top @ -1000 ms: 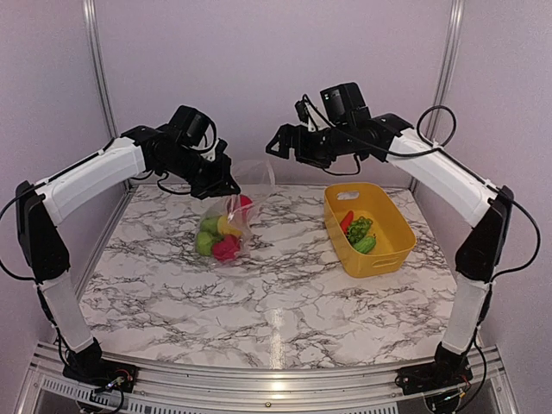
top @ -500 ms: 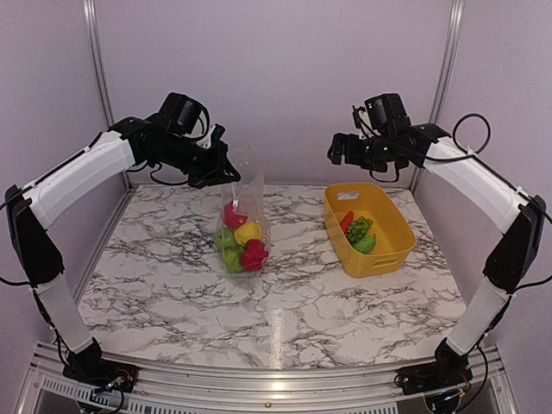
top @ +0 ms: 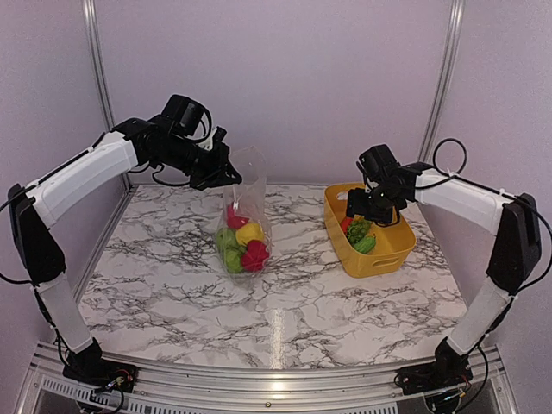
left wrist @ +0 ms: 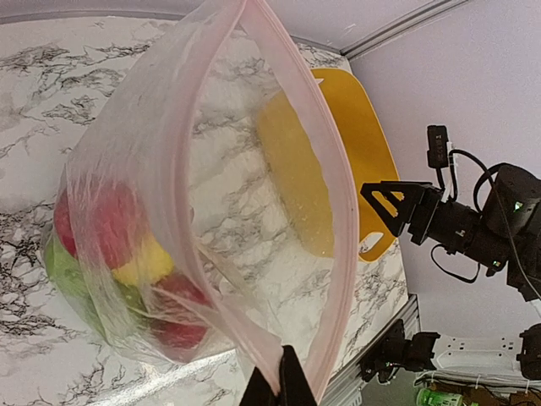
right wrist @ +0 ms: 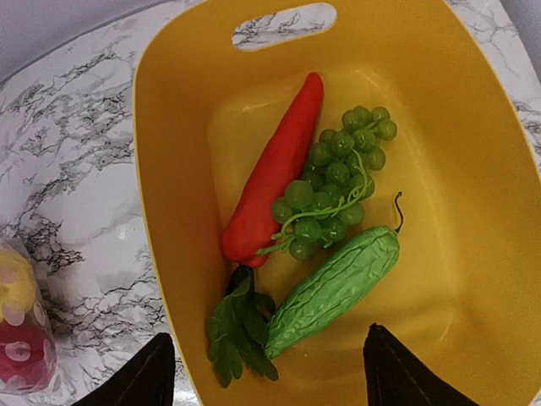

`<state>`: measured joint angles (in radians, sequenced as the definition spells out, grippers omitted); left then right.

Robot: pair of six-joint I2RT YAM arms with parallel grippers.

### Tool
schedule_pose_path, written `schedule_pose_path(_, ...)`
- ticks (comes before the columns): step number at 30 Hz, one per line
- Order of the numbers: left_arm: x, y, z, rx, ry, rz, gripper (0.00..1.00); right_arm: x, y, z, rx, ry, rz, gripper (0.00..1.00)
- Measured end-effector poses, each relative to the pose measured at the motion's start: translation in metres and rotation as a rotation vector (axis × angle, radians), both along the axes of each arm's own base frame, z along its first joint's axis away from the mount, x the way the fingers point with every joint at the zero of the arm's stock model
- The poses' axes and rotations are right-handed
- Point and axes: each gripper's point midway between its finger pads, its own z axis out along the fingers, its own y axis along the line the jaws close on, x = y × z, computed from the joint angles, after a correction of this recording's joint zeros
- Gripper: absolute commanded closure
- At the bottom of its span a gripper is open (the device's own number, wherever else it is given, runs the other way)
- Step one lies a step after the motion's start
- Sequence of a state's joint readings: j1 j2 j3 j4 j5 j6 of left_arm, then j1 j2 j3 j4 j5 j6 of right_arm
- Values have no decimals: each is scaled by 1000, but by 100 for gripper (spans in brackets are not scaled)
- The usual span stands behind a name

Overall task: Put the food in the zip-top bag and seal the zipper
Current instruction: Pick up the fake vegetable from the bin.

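Note:
The clear zip-top bag (top: 248,203) hangs upright over the table's middle, its bottom resting on the marble. My left gripper (top: 226,175) is shut on the bag's rim (left wrist: 283,372). The mouth gapes wide, and its pinkish zipper (left wrist: 336,194) runs along both lips. Red, yellow and green food (top: 242,245) lies in the bag's bottom (left wrist: 127,245). My right gripper (top: 360,216) stands open low over the yellow basket (top: 392,254), holding nothing. Below its fingers (right wrist: 266,338) lie a long red-orange piece (right wrist: 275,169), green grapes (right wrist: 336,182) and a green cucumber (right wrist: 338,288).
The basket's wall (right wrist: 169,211) rises between my right gripper's left finger and the food. Marble table (top: 285,302) stretches in front of bag and basket. Metal posts (top: 99,86) and the back wall close off the far side.
My right gripper has swung right from beside the bag's mouth and dropped down over the basket. My left gripper lifted the bag upright a second ago and has held it still since.

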<state>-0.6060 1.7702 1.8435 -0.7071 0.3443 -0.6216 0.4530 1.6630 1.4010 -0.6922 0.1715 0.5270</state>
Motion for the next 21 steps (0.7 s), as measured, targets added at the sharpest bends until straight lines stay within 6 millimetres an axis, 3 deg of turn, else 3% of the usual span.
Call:
schedule_pose_path(10, -1, 0, -7, 5, 13, -4, 100, -24, -50, -40, 108, 78, -240, 41)
schedule_pose_path(17, -3, 1, -19, 21, 37, -5, 100, -14, -52, -44, 165, 59, -306, 43)
schedule_pose_path(21, -4, 2, -20, 23, 40, -4, 100, -6, -47, -59, 200, 83, -334, 43)
